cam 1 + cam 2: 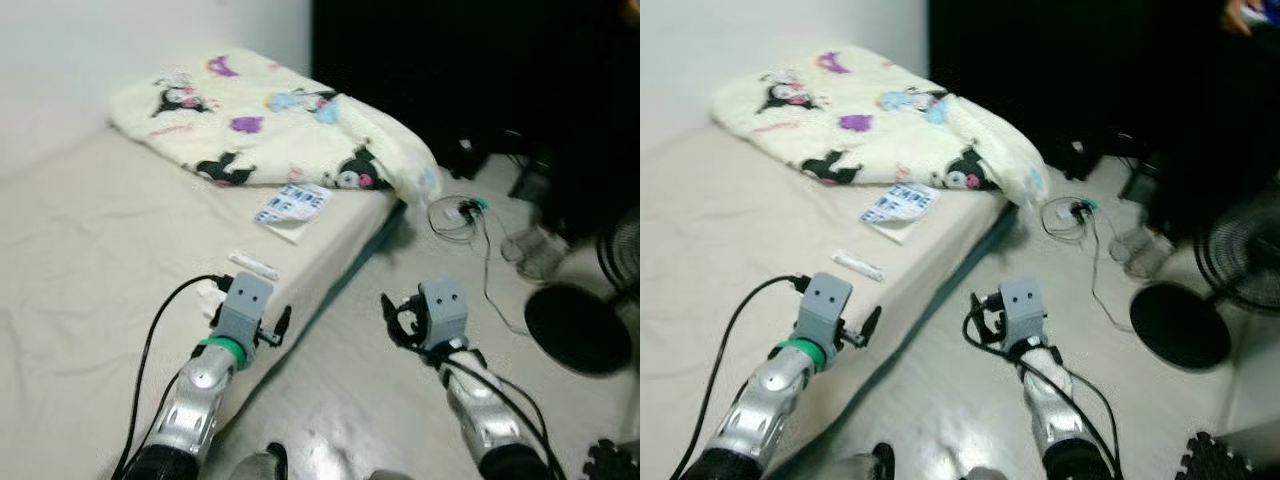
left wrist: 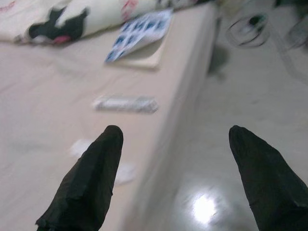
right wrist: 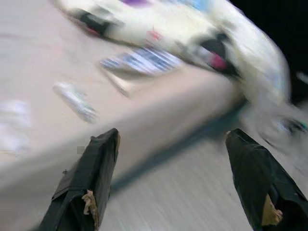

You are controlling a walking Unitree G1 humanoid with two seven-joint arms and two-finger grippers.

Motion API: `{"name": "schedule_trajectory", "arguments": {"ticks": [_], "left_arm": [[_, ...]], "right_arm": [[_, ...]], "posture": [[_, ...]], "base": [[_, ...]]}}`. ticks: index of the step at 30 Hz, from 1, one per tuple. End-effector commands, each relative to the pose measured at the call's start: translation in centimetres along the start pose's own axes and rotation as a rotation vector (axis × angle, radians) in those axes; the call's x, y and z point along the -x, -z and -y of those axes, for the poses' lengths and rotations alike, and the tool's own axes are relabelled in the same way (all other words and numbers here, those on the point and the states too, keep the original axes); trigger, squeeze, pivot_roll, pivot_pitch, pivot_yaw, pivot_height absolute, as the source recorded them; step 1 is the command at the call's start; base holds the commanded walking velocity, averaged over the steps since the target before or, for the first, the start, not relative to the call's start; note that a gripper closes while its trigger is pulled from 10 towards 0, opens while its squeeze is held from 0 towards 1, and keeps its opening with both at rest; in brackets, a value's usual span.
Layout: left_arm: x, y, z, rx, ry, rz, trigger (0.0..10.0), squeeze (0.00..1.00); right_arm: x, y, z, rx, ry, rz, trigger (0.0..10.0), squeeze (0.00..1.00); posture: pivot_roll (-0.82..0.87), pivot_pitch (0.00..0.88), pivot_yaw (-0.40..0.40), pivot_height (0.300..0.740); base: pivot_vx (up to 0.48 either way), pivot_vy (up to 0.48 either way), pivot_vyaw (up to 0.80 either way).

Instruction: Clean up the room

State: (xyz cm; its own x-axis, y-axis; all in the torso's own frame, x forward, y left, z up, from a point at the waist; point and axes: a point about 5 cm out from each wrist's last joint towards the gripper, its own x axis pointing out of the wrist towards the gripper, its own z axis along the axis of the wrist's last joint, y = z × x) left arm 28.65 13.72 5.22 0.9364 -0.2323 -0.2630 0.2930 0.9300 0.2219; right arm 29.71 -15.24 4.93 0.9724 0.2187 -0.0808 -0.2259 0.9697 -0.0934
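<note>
Here we hold both grippers out in front of us, empty. Our left gripper point(image 2: 173, 178) hangs over the near edge of the mattress point(image 1: 80, 260), its two black fingers spread wide apart with nothing between them. Our right gripper point(image 3: 185, 180) is off the mattress side, above the pale floor point(image 1: 380, 400), fingers likewise spread and holding nothing.

Just ahead of the left gripper lie the nearest bits of clutter: a crumpled white scrap point(image 2: 122, 173) close by its fingertips, and a little further on a small white wrapped packet point(image 1: 252, 264) lying flat near the mattress edge. Beyond that sits a blue-and-white printed leaflet point(image 1: 292, 203) on a thin pad, and behind it a folded cream blanket point(image 1: 270, 120) with cartoon figures, partly slumping over the mattress corner.

On the floor to the right we see a coiled cable with a plug point(image 1: 458, 215), a clear plastic bottle point(image 1: 535, 250), and a fan's round black base point(image 1: 578, 328).

We judge this to be the approach: nothing is picked up yet. The next move probably calls for easing the left gripper forward and down onto the packet or scrap, fingers straddling it flat against the soft sheet, which may give under pressure.
</note>
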Motion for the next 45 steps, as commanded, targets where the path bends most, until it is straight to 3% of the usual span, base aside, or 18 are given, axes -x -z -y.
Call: {"name": "schedule_trajectory", "arguments": {"ticks": [1, 45], "left_arm": [[-0.04, 0.29, 0.53, 0.000, 0.013, -0.006, 10.0, 0.00], [-0.59, -0.48, 0.21, 0.011, -0.007, 0.036, 10.0, 0.00]], "right_arm": [[0.28, 0.54, 0.30, 0.002, 0.008, -0.020, 10.0, 0.00], [-0.06, 0.21, 0.21, -0.003, 0.005, 0.024, 10.0, 0.00]], "posture": [[-0.02, 0.034, 0.021, 0.740], [-0.03, 0.036, 0.036, 0.740]], "base": [[0.000, 0.000, 0.77], [0.000, 0.000, 0.77]]}}
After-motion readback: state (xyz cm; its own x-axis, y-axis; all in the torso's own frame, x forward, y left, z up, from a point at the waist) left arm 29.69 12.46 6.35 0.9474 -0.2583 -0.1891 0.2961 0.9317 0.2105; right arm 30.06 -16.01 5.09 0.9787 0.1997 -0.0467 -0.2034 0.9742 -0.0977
